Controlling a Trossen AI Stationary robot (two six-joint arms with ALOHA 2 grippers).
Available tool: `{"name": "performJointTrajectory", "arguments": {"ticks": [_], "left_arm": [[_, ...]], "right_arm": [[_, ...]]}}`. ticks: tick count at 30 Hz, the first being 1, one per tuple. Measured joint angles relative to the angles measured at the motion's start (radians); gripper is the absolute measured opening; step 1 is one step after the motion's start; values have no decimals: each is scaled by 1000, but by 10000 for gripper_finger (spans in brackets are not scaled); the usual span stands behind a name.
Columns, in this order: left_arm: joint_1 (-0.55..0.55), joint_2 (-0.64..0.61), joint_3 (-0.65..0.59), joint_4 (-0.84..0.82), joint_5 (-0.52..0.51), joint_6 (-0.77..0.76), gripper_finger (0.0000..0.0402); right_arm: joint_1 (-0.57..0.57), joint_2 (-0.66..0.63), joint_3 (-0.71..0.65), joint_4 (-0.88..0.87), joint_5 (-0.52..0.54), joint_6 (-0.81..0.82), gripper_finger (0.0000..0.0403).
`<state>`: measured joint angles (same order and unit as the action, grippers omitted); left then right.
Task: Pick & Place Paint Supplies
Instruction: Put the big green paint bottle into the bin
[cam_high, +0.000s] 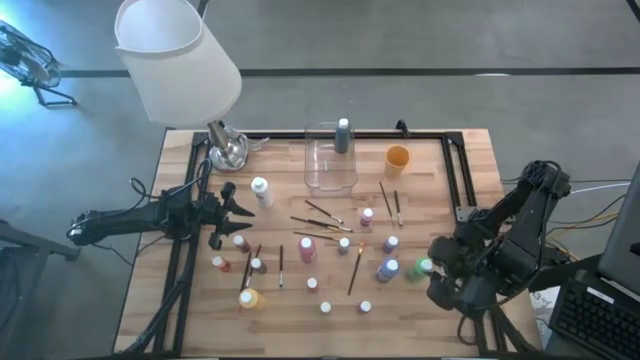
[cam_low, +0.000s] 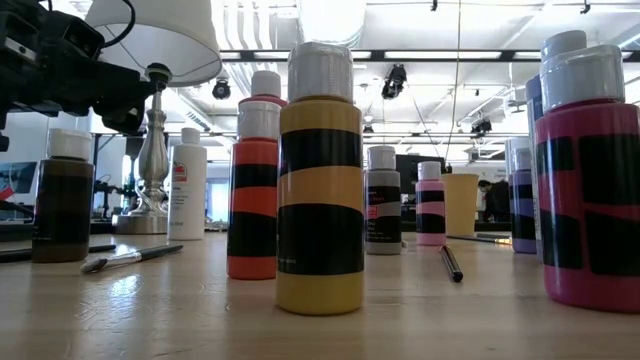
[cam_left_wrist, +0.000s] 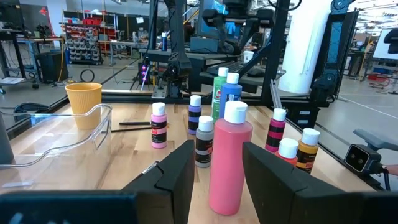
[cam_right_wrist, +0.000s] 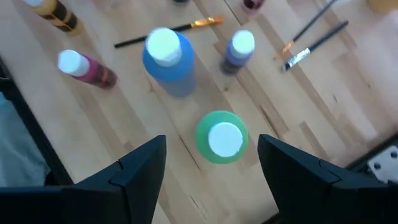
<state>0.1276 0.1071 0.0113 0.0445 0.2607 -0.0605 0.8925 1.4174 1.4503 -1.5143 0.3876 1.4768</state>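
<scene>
Many small white-capped paint bottles stand on the wooden table (cam_high: 200, 310), with thin paintbrushes (cam_high: 320, 215) lying among them. My right gripper (cam_right_wrist: 211, 149) hangs open above a green bottle (cam_right_wrist: 221, 137), one finger on each side and clear of it; in the high view it (cam_high: 440, 268) is near the table's right edge. A blue bottle (cam_right_wrist: 169, 59) stands just beyond the green one. My left gripper (cam_left_wrist: 217, 152) waits open and level at the table's left (cam_high: 238, 215). A tall pink bottle (cam_left_wrist: 229, 162) stands ahead of its fingers.
A clear plastic box (cam_high: 330, 165) and an orange cup (cam_high: 397, 157) stand at the far middle, and a grey bottle (cam_high: 344, 135) shows at the box's far edge. A lamp (cam_high: 180, 60) rises at the far left. A black frame (cam_high: 455, 170) rims the table.
</scene>
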Motion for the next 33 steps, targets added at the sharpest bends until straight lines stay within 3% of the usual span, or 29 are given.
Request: {"name": "performJointTrajectory", "arguments": {"ticks": [17,33], "left_arm": [[0,0,0,0,0,0,140],[0,0,0,0,0,0,140]], "right_arm": [[0,-1,-110,11,-29,133,222],[0,-1,-180,75,-21,147,240]]}}
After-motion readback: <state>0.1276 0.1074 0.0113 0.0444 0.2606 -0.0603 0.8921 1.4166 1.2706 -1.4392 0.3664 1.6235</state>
